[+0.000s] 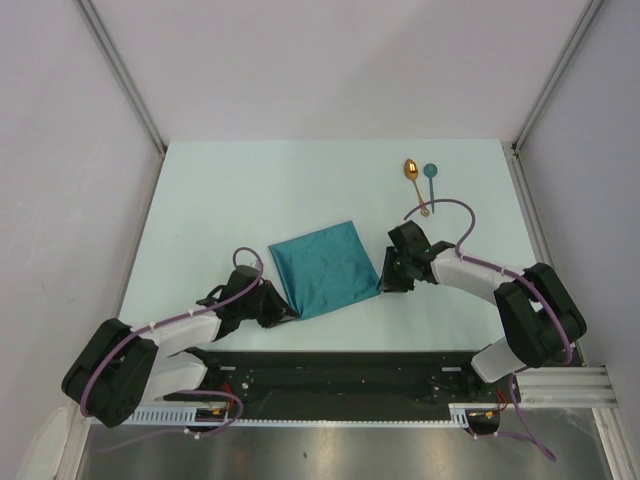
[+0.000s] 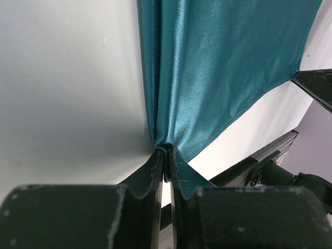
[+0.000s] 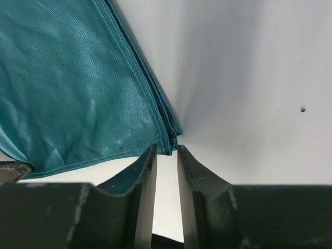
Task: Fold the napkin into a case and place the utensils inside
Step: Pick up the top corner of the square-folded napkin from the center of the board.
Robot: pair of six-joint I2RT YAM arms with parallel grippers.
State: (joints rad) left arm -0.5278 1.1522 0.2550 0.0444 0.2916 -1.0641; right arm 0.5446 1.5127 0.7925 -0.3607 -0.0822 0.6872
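White walls box in a pale mint tabletop (image 1: 220, 200) where a two-armed robot works on a teal napkin (image 1: 325, 268), which lies at the centre of the overhead frame as a folded, roughly square stack set at an angle. The left end effector (image 2: 166, 165), at the cloth's lower-left corner, has its jaws pressed together on that corner, and the satin gathers into creases where it is pinched. The right end effector (image 3: 167, 155), at the lower-right corner, shows its jaws a narrow gap apart with bare tabletop visible between them. The layered corner sits right at the tips, and no grip on it can be made out. At the upper right of the overhead frame, well apart from the cloth, a gold spoon (image 1: 416, 188) and a teal spoon (image 1: 430, 186) lie side by side, untouched. Judging by the stacked edges, the folding is partly done. The cloth is not yet the narrow case the job calls for, and loading both spoons appears to be left.
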